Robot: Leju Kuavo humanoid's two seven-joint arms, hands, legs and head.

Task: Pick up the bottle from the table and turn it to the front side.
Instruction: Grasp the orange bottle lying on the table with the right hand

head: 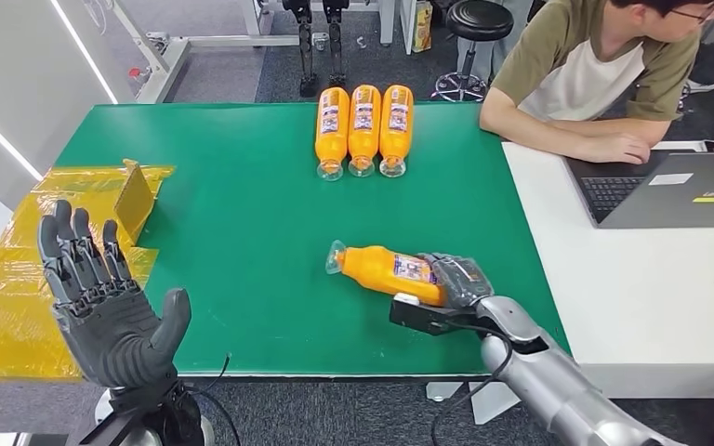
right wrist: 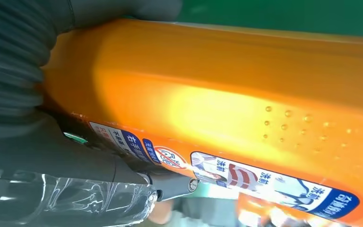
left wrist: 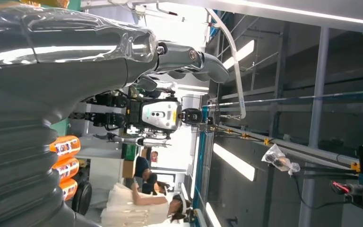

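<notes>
Bottle: an orange bottle (head: 392,270) was seen lying on its side on the green desk (head: 242,232), at about 5 o'clock from the desk's middle, its clear cap end pointed toward 9 o'clock and its label turned upward.
Right robot hand: the right robot hand (head: 454,281) was wrapped around the base end of the bottle, holding it; in the right wrist view the orange body (right wrist: 227,94) and its blue and white label strip were pressed close against the hand's grey ribbed cover (right wrist: 14,71).
Contact with desk: whether the bottle was raised off the desk or resting on it could not be told.
Left robot hand: the left robot hand (head: 102,302) was held up at about 8 o'clock of the desk, near its front edge, palm shown, fingers spread wide and nothing held.
Row of bottles: 3 orange bottles (head: 363,128) were laid side by side, touching, at 12 o'clock along the far edge, caps pointed toward the robot.
Yellow sheet: a yellow plastic sheet (head: 19,269) was spread at 9 o'clock over the desk's left end.
Person: a person (head: 595,74) was seated at 2 o'clock, forearms rested on a white table (head: 651,279) beside an open laptop (head: 669,186).
</notes>
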